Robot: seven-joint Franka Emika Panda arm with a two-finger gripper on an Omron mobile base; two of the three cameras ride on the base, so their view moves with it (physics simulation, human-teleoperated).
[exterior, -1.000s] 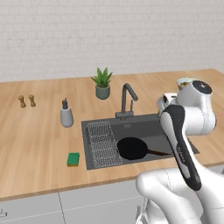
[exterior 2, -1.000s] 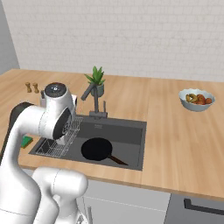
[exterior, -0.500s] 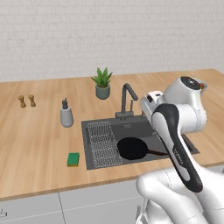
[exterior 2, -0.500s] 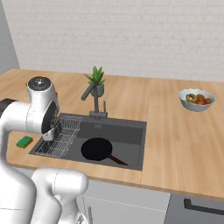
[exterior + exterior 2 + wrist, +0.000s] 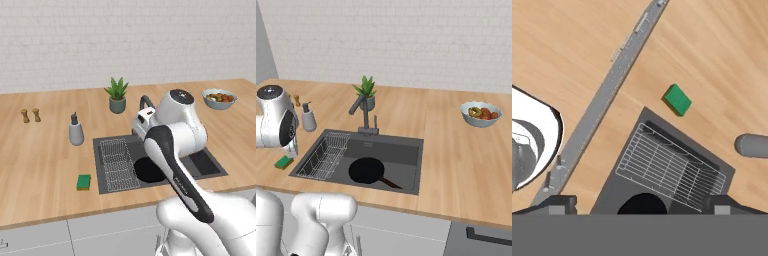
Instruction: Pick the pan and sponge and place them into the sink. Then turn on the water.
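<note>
The black pan [image 5: 367, 170] lies flat in the dark grey sink [image 5: 397, 148], handle pointing to the front right; my arm hides part of the pan [image 5: 146, 171] in the left base view. The green sponge [image 5: 83, 181] lies on the counter just left of the sink, also seen as a sponge [image 5: 283, 162] and sponge [image 5: 677, 99]. My gripper [image 5: 641, 204] hangs open and empty high over the wire rack [image 5: 672, 167], its fingertips [image 5: 560, 202] wide apart. No water falls from the faucet [image 5: 362, 112].
A grey soap dispenser [image 5: 75, 131] stands behind the sink's left corner, a potted plant [image 5: 117, 95] behind the faucet. A fruit bowl [image 5: 219, 98] sits at the far right, two small shakers [image 5: 30, 115] at the far left. The counter's front edge runs close to the sponge.
My arm has swung left, from over the sink's middle to over the rack on its left side. The pan and sponge have not moved.
</note>
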